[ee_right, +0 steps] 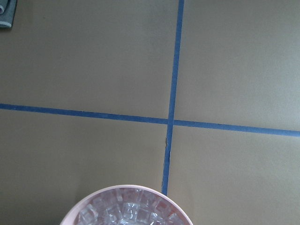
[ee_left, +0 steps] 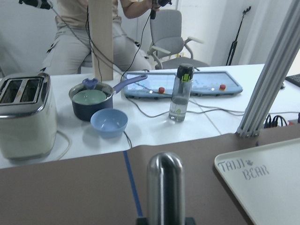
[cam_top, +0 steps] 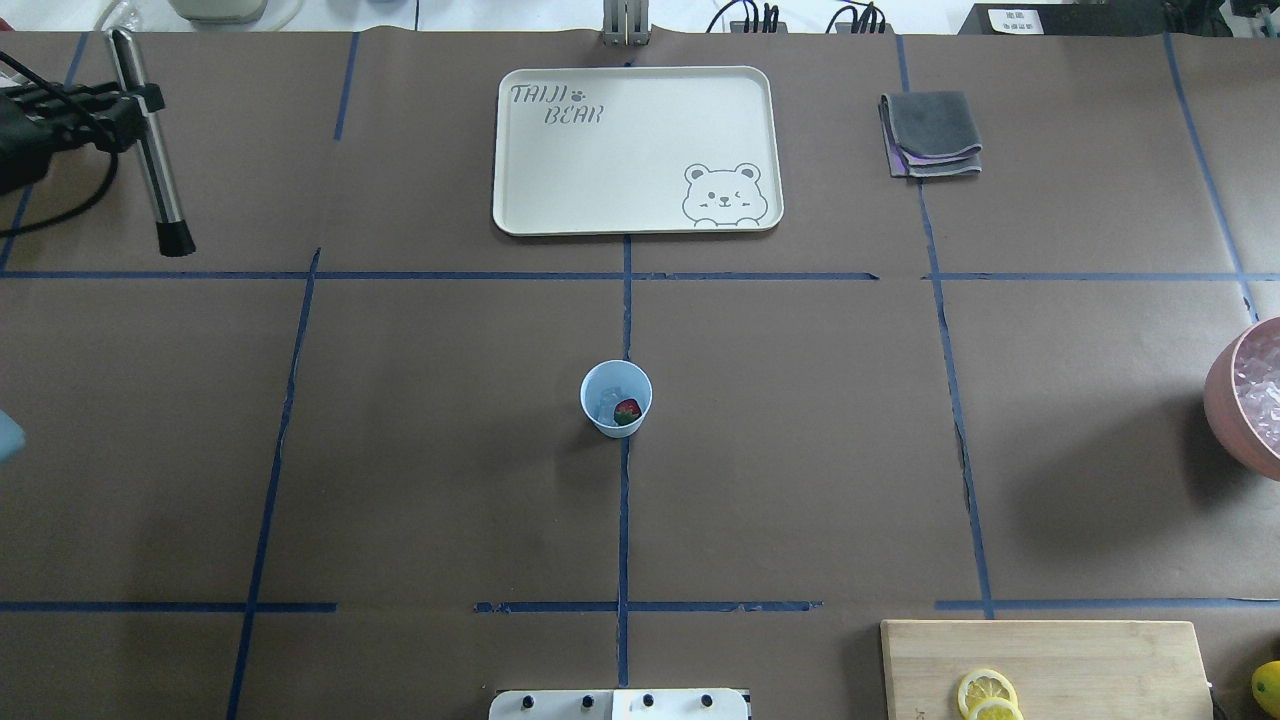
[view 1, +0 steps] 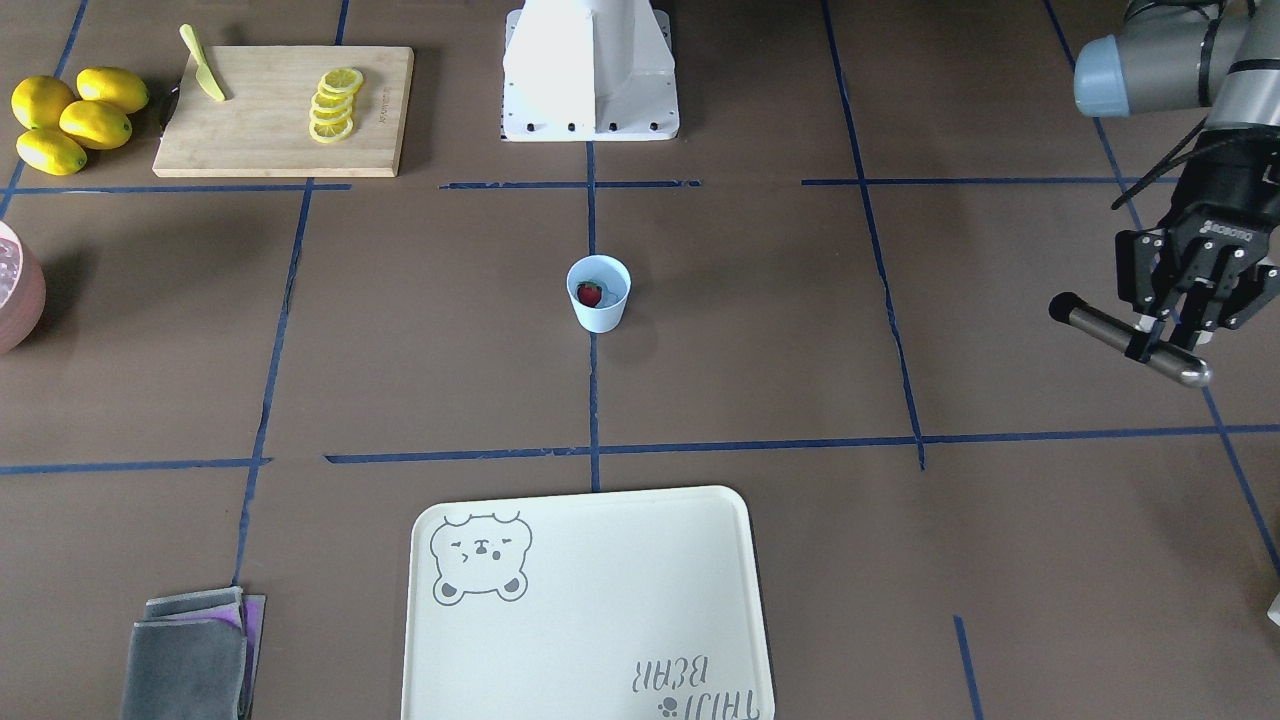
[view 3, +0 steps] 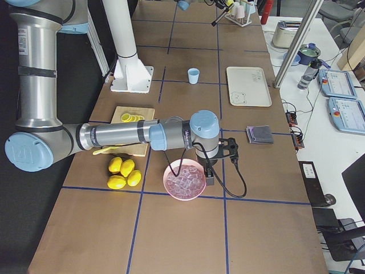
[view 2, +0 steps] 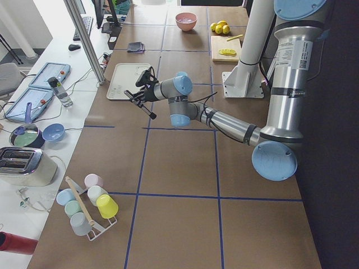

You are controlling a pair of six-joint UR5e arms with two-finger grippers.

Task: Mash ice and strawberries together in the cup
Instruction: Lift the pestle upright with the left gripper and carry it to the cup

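- At the centre of the surface, the cup stands upright and alone, with the strawberry low inside it against one wall and the ice beside it.
- Well off to the side, the left end effector is closed across the shaft of a steel masher, which it carries steeply tilted above the surface, black tip lower.
- Nothing braces the cup. It looks light, so an off-centre push could tip or slide it and spill the fruit.
- The masher must be turned straight tip-down first. If it comes in tilted, it may catch the rim.
- Hard lumps may squirt out under pressure, and the smooth shaft could slip through the fingers if the push is heavy.
- The right end effector hangs over the pink bowl of ice, far from the cup. Its fingers show in no close view, so I cannot tell how they stand.
- The ice in the cup is only a pale blur, so I cannot count it.
- The bowl is cut off at the frame edge in the overhead view.
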